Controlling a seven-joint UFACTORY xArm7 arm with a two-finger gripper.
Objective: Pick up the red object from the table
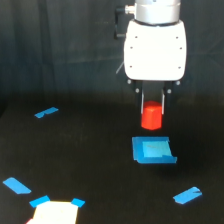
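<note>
The red object, a small bright red-orange block, sits between the two dark fingers of my gripper, which is shut on its upper part. The white gripper body hangs straight down in the upper right of the exterior view. The block's lower half sticks out below the fingertips. It appears raised off the black table, though the gap under it is hard to judge. Just below it in the image lies a flat blue square piece.
Blue tape strips lie on the table at the left, lower left and lower right. A white sheet with blue taped corners sits at the bottom edge. A dark curtain forms the backdrop.
</note>
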